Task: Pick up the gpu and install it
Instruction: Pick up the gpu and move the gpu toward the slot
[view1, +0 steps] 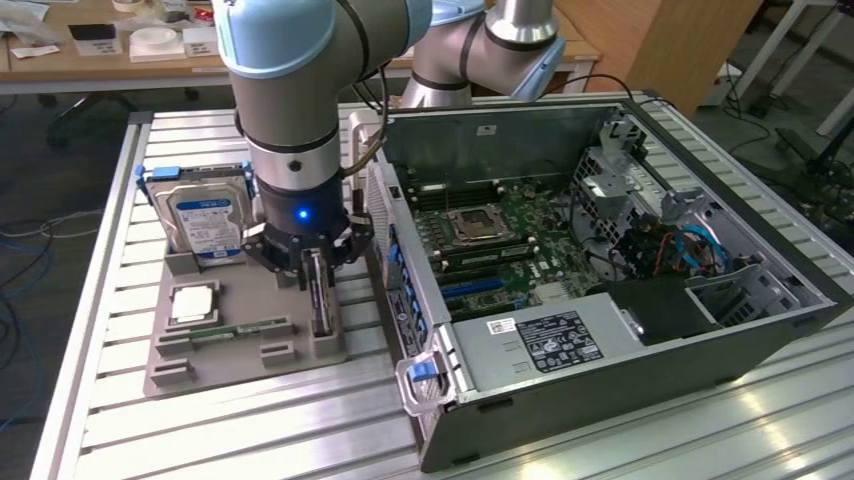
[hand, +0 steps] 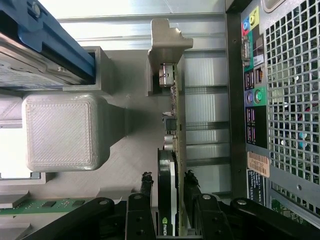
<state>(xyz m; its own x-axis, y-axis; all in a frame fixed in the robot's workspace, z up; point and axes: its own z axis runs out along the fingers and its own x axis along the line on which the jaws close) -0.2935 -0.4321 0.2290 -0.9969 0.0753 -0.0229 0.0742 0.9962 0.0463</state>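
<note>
Where the grey fixture tray (view1: 187, 375) sits at the exterior view's left, the hard drive (view1: 203, 215) stands upright at its far end and a memory stick (view1: 230, 332) stands on its long edge nearer. Next right: gpu (view1: 320, 312) on edge in a tray slot. Gripper (view1: 316, 285) is down over it, jaws apart, straddling the card; fingers (hand: 146, 184) sit close alongside, with a sliver of gap on one side. Open computer case (view1: 601, 330) at right.

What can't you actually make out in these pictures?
- gpu: exterior view, upper edge hidden under the gripper; wrist view, one end cut off by the picture edge.
- hard drive: wrist view, mostly cut off by the picture edge.
- Case label: exterior view, print too small to read.
</note>
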